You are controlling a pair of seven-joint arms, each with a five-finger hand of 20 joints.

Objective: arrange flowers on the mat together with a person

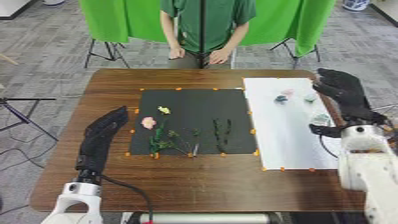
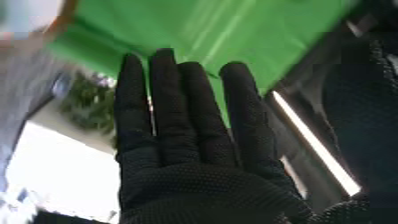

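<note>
The step in hand looks to be fetching a flower from the white sheet (image 1: 280, 142), towards the right edge of the table (image 1: 204, 182), for the dark mat (image 1: 191, 97), nearer the table's left edge. The right hand (image 1: 342, 92) is well open over the sheet's right edge, fingers straight, palm bare in the wrist view, with hold of nothing. The pale green flower (image 1: 321, 120) by its thumb seems the easiest choice: line the palm up above it, lower slowly, then close thumb and fingers lightly around the bloom, since light petals would probably crush or skid under a hard push. Lift clear before crossing, and set it down at a stem's head without dragging the sprigs. The left hand (image 1: 104, 135), fingers straight and likewise holding nothing, is over the table's left side and best kept out of the way. Towards the table's far right corner lie a pink flower (image 1: 287, 93), a small blue-grey flower (image 1: 281, 99) and another pale flower (image 1: 310, 98). On the mat, a rounded pink bloom (image 1: 148, 122) and a small yellow one (image 1: 163, 110) sit above thin, leafy green sprigs (image 1: 158, 142), with two slender dark green stems (image 1: 222, 135) side by side, flowerless, to their right.
</note>
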